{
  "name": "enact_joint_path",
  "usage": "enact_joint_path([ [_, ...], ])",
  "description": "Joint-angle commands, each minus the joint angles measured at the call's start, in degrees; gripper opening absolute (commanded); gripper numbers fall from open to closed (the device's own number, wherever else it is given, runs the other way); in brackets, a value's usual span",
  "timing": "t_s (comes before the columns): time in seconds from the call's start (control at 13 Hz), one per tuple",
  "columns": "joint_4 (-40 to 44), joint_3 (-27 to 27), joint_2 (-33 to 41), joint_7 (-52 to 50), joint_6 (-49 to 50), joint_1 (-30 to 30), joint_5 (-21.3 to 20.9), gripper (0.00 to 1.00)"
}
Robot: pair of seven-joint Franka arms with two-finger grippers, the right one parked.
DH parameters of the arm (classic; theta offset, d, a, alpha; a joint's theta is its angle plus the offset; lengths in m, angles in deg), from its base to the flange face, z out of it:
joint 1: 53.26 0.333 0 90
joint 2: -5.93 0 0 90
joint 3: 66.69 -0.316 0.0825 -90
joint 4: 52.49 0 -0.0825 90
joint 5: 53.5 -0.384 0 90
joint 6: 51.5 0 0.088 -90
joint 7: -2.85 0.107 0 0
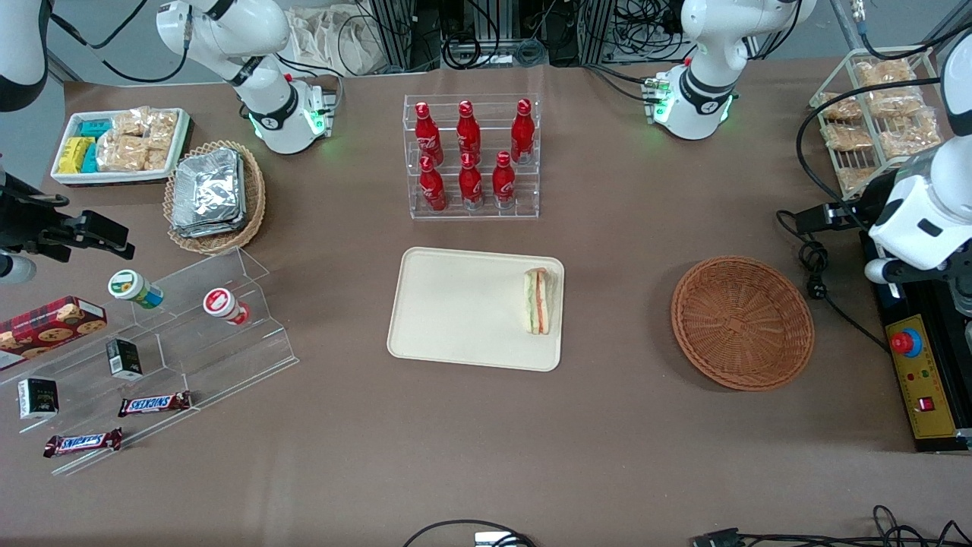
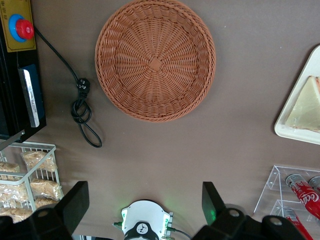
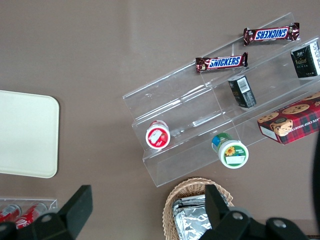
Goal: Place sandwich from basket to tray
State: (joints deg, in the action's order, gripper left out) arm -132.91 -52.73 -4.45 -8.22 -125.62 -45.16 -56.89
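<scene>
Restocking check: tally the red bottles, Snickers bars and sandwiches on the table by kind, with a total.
Red bottles: 6, in the clear rack.
Snickers bars: 2, on the clear stepped stand.
Sandwich: 1, on the tray; none in the basket.
Total: 9.
The gripper, open, hangs above the table beside the basket.

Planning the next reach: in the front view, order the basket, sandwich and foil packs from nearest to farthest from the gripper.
The gripper, jaws open, hangs at the working arm's end of the table.
1. Basket: empty, closest to that end.
2. Sandwich: on the tray, mid-table.
3. Foil packs: toward the parked arm's end.
</scene>
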Motion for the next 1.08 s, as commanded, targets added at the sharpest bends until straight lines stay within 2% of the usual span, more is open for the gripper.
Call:
enact_joint_path([
  [0.0,-2.9,0.3,2.4,0.9,0.1,0.4,0.2,1.00],
  [0.38,-5.9,-2.2,5.5,3.0,-1.5,0.3,0.3,1.00],
  [0.62,-7.8,-11.1,7.5,6.8,-4.5,-5.9,0.4,1.00],
  [0.69,-8.3,-11.3,8.3,6.7,-5.2,-6.0,0.6,1.00],
  [0.92,-20.0,-11.2,15.3,6.8,-15.8,-6.0,0.8,1.00],
  [1.0,-19.8,-11.0,15.1,6.7,-15.9,-6.0,1.3,1.00],
])
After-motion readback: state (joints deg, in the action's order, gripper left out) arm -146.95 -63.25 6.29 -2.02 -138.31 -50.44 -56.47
